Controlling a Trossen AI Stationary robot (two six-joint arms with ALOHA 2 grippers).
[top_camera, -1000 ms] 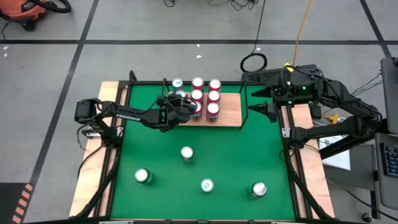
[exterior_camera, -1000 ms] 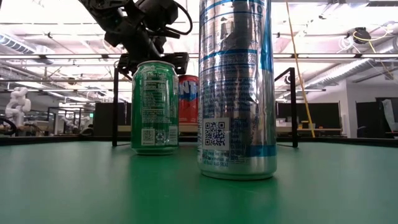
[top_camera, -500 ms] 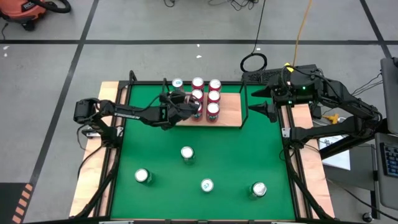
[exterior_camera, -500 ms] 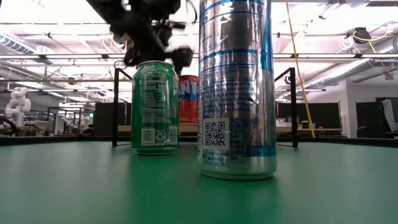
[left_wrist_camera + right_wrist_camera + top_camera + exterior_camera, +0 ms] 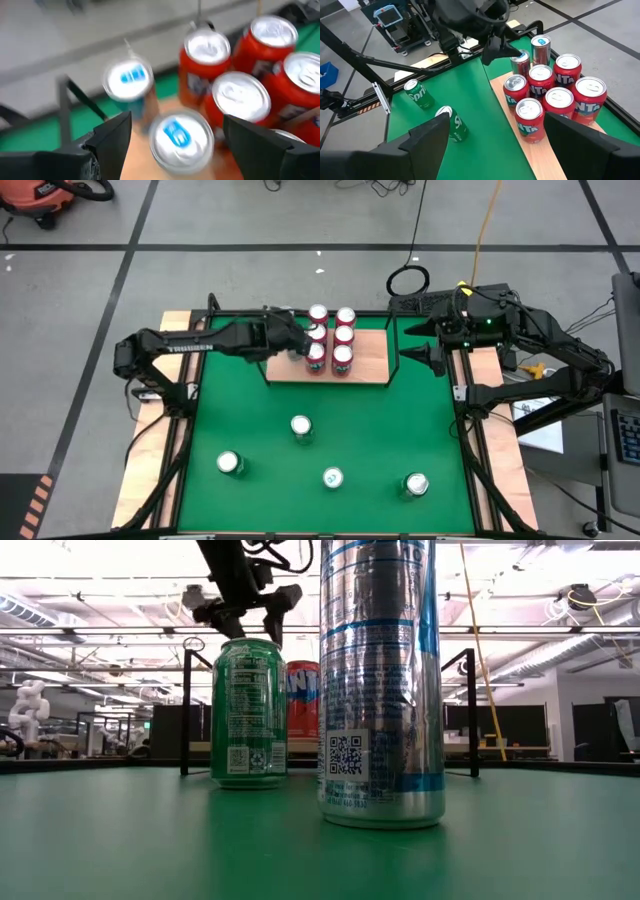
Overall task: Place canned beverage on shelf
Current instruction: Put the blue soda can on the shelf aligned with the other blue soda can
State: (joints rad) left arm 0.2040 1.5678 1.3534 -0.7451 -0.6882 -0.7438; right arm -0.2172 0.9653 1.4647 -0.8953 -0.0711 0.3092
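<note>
Left tool poised above the left end of the shelf, in the upper middle of the high view; fingers spread wide, nothing between them. Directly beneath it in the left wrist view, two silver cans with blue tabs: one centred between the fingers, the other just beyond, toward the upper left of that frame (both blurred, labels unreadable). Neither touched by the fingers.

Beside those two, six red cans standing upright in a tight cluster on the light-wood board, seen right of centre in the right wrist view, with the two silver ones at the cluster's far end under the dark left arm.

Right tool parked at the right edge of the shelf, in the upper right of the high view, open wide and empty, clear of every can.

On the green mat, lower half of the high view, four loose cans: one at centre, one at lower left, one at lower middle, one at lower right. In the low view, a tall silver-and-blue can filling the centre, a green can to its left, a red one partly hidden between them. Wooden counter showing around the mat's edges.
</note>
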